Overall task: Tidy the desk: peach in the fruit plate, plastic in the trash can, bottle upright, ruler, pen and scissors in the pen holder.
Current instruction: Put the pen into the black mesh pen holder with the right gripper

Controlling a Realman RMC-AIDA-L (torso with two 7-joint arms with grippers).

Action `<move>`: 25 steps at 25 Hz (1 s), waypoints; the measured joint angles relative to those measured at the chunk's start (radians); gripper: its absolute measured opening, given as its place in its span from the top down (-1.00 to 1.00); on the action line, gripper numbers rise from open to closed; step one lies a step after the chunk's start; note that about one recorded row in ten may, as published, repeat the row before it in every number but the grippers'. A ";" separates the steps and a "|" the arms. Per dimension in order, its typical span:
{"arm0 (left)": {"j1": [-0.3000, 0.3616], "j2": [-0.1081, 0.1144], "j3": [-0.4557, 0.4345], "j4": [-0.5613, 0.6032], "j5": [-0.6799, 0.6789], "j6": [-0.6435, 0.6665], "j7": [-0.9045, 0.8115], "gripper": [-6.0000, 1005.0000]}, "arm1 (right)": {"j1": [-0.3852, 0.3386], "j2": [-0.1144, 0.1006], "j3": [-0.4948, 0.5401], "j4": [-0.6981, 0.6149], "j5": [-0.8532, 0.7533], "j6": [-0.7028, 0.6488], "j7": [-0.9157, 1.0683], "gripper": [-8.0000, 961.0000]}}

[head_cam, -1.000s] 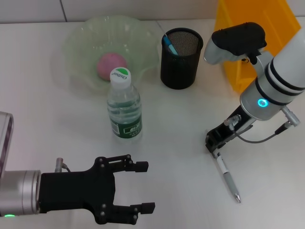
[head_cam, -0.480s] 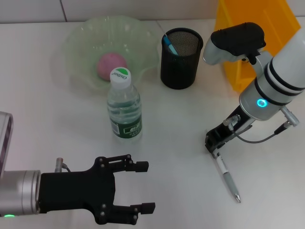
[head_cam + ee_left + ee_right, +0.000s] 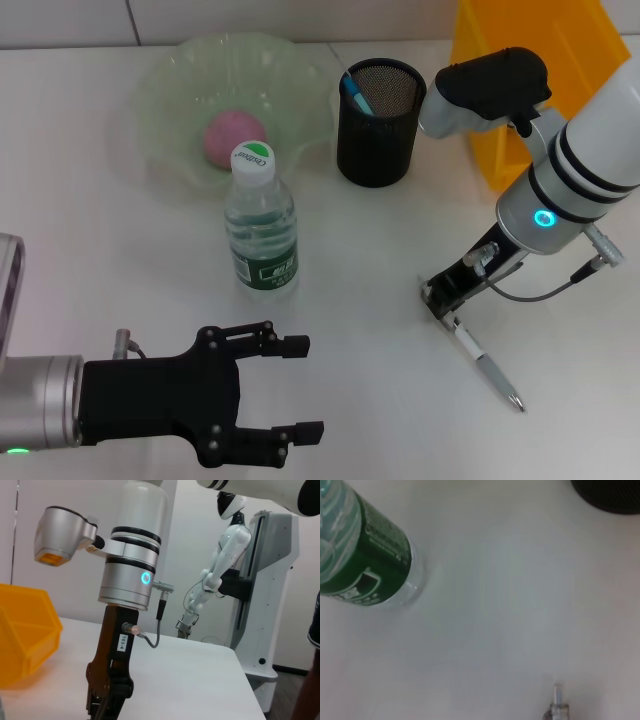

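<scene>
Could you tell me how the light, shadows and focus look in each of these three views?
Head view: even, soft light; the bottle and pen holder cast only faint shadows on the desk. Left wrist view: the right gripper is sharp, backlit against a bright wall. Right wrist view: soft focus throughout, the bottle's label smeared and the pen tip hazy.

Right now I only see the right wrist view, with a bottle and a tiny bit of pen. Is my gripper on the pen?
Observer: The right gripper sits at one end of the pen, which lies on the desk. I can confirm a grip.
Operator: Where's its cup?
Observer: The pen holder stands farther back, beside the trash can.
Operator: Is the other arm in the way?
Observer: No, the left gripper hangs open nearer the robot than the bottle.
</scene>
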 joint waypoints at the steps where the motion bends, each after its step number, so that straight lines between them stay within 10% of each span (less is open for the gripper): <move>1: 0.000 0.000 -0.002 0.000 0.000 0.000 0.000 -0.62 | -0.001 0.000 0.000 -0.003 0.000 0.000 -0.001 0.73; 15: 0.002 0.000 -0.005 0.000 0.000 0.001 -0.002 -0.62 | -0.136 -0.008 0.146 -0.336 0.006 0.009 -0.058 0.73; 25: 0.001 -0.002 -0.006 0.000 0.000 -0.004 -0.002 -0.62 | -0.274 -0.007 0.250 -0.406 0.400 0.452 -0.549 0.73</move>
